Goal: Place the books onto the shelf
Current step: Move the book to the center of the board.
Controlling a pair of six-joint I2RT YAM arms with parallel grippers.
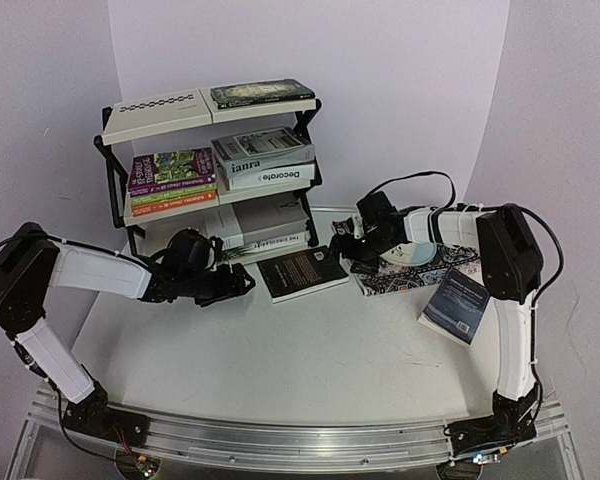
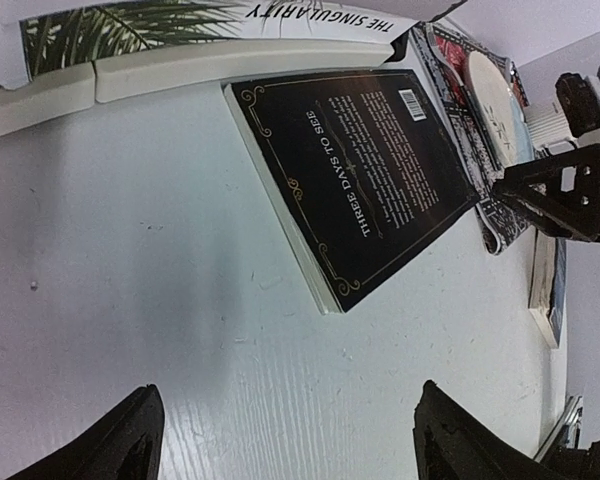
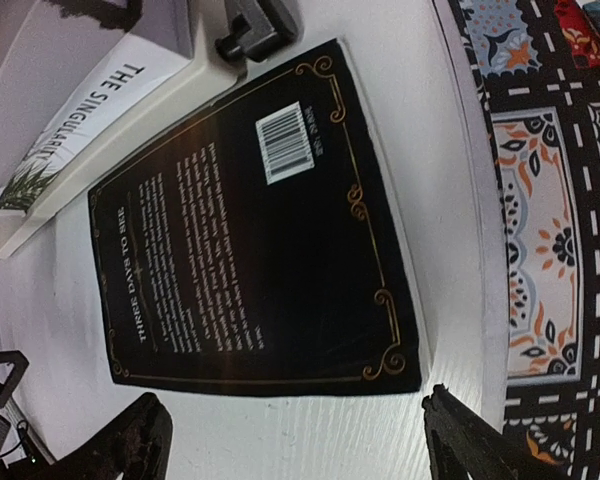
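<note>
Okay, black book (image 1: 302,272) is lying flat on the table (image 1: 310,370), back cover up, just in front of the shelf's (image 1: 155,115) bottom tier. It's showing a gold scroll border, a barcode near one corner, "Three Days to See" printed down the cover, and a pale page block along its long side. It's sitting skewed, not square to the shelf.

Edges: its far side is sitting near the palm-leaf book (image 1: 270,240) on the bottom tier. Its right side is running just beside the patterned placemat (image 1: 400,280), with a thin strip of table showing between them. A pale plate (image 1: 422,255) is resting on the placemat. Wide bare table is lying between the book's near edge and the arm bases.

Left gripper (image 1: 235,285) is hovering low just left of the book, fingers spread, gripping nothing. Right gripper (image 1: 345,245) is hanging at the book's far right corner, over the placemat's edge, also spread wide and holding nothing.

A dark blue book (image 1: 458,305) is lying by the table's right edge, under the right arm, well apart from the black one.

On the shelf, the middle tier is holding colourful paperbacks (image 1: 172,180) on the left and the grey "laura" book (image 1: 263,150) stacked on "Decorate" (image 1: 270,176) on the right. The top tier is carrying one dark book (image 1: 262,93) on its right half.
</note>
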